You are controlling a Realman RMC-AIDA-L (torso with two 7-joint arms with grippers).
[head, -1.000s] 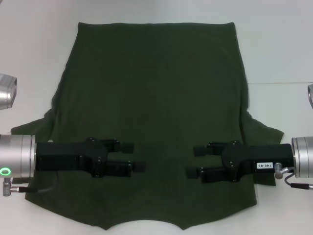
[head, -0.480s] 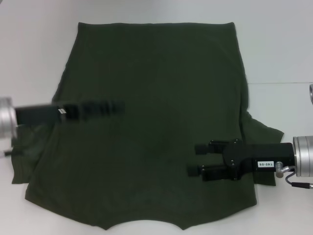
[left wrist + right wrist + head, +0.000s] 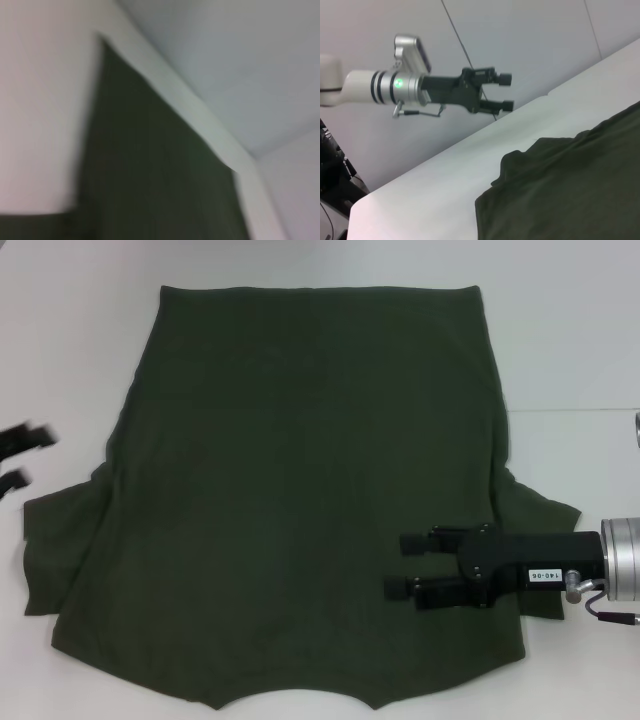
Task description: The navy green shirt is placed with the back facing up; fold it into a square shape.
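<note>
Hovering with parted, empty fingers, our right gripper (image 3: 397, 562) sat over the navy green shirt (image 3: 310, 480), while our left gripper (image 3: 22, 458), likewise parted, lay off its sleeve edge.

We seem to be in a robot lab or test room rather than a home. A wide, plain white table (image 3: 580, 330) fills the head view, bare around one dark green shirt (image 3: 300, 490) spread flat on it. From the right wrist view we see blank pale grey wall panels (image 3: 530, 35) with thin seams behind the table, and dark equipment with cables (image 3: 332, 170) standing off the table's corner
</note>
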